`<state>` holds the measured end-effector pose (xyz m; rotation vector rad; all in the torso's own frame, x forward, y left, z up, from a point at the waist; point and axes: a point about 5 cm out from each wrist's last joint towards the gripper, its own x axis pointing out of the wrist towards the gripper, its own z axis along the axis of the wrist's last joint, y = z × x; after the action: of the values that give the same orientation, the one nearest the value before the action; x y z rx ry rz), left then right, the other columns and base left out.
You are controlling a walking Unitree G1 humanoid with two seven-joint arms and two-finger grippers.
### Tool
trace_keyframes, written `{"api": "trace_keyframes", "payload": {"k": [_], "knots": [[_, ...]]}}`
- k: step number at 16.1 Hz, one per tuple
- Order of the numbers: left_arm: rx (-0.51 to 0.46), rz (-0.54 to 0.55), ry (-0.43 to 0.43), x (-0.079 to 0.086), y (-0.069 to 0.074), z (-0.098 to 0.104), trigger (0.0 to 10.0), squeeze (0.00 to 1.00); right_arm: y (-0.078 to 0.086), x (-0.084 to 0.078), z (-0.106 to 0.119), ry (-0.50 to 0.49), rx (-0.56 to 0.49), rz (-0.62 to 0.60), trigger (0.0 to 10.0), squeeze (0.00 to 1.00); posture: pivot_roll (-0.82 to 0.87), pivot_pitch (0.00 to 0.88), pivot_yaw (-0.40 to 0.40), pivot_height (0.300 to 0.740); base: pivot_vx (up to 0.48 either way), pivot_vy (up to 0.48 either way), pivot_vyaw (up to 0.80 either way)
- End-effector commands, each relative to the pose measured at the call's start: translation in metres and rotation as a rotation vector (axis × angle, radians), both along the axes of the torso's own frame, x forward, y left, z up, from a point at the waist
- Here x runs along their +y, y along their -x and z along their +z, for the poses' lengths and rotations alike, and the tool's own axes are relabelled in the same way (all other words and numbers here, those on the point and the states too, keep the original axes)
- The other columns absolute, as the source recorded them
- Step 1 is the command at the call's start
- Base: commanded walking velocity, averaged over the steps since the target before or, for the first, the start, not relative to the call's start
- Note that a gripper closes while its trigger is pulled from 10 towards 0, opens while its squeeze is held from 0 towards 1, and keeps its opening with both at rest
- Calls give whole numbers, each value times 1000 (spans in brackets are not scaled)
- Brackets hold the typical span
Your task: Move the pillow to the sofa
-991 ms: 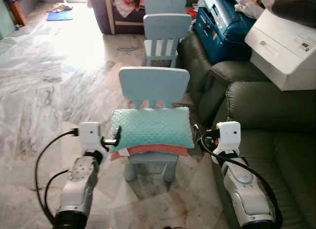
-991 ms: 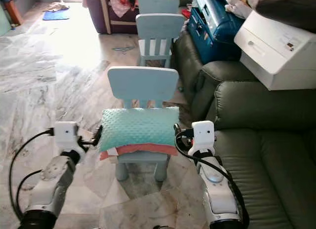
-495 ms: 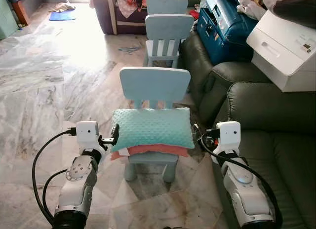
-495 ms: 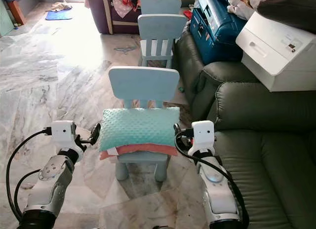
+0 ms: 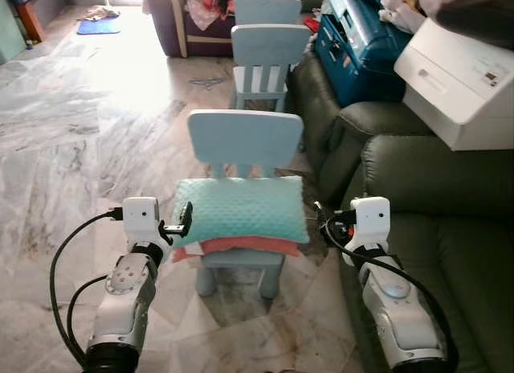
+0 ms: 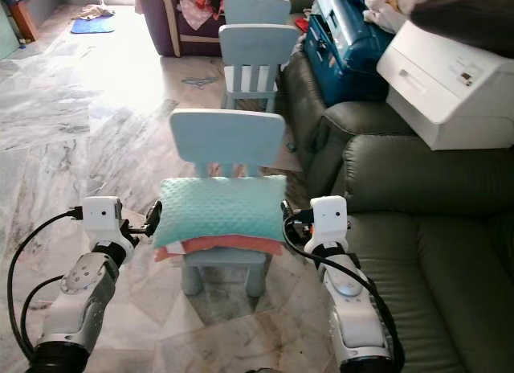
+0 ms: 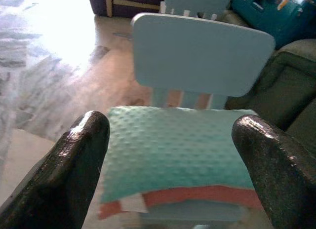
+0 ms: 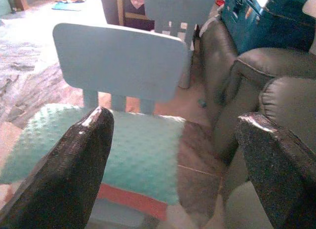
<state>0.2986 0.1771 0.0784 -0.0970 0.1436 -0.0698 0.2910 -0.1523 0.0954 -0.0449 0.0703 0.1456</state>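
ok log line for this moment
pillow: on chair | left gripper: open, at left end | right gripper: open, at right end | sofa: right

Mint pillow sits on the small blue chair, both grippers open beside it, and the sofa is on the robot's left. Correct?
Not quite: the sofa is on the robot's right, as the left eye view shows. The mint pillow does lie on the small blue chair, left gripper and right gripper open beside it.

Teal dimpled pillow (image 5: 239, 210) lying flat on a small blue chair (image 5: 245, 140), stacked atop a red cushion (image 5: 241, 245), dark green sofa (image 5: 434, 212) just beside it
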Motion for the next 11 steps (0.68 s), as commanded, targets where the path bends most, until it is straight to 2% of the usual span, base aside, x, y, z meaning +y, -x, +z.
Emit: {"api": "trace_keyframes", "payload": {"k": [1,3,11], "knots": [[11,-17,-4,-3,1,-3,10000,0,0,-1,1,1,-5,-1,10000,0,-112,97,-44,740,0,-465,0],[0,-15,10,-4,1,-2,10000,0,0,-1,1,1,-5,0,10000,0,-113,98,-44,740,0,-379,0],[20,21,54,-1,3,-4,10000,0,3,-1,-1,1,3,2,10000,0,-113,106,-46,740,0,0,0]]}}
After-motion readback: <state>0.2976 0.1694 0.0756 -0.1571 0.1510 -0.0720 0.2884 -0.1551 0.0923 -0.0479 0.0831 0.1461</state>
